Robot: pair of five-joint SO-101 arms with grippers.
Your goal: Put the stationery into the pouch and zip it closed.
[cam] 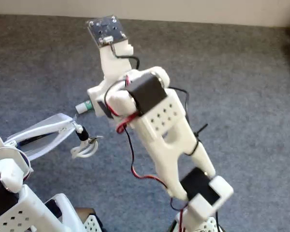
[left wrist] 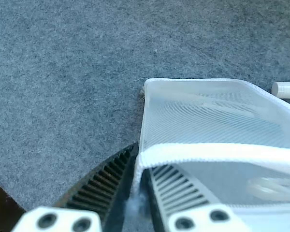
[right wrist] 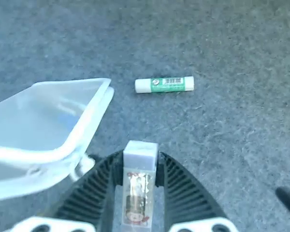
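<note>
The grey, felt-like counter (cam: 241, 72) carries everything here. Two white arms stand over it. The right arm (cam: 159, 121) stretches across the middle of the high view, and the left arm (cam: 19, 203) sits at the near left corner.

There is one pouch (cam: 43, 128), made of translucent white mesh with a white band along its rim. It lies on the counter at the left, beside the left arm. The left tool (left wrist: 141, 166) is pinched narrowly on the rim band at one corner of the pouch, with the band caught between its ribbed fingers (left wrist: 106, 176). From there the band runs off sideways, raised above the mesh panel beyond it, so the mouth looks parted. I cannot tell how far it is parted.

One glue stick (right wrist: 164, 84), green with a white cap, lies flat on the counter just past the far corner of the pouch and does not touch it. In the high view the right arm partly covers it.

One eraser (right wrist: 140, 152), a small white block in a printed paper sleeve, is clamped lengthwise in the right tool (right wrist: 140, 166). It hangs above bare counter, near the glue stick and next to the pouch's rim.

A single black zip pull (cam: 82, 134) with one pale loop (cam: 85, 147) sits at the end of the pouch nearest the right arm.
</note>
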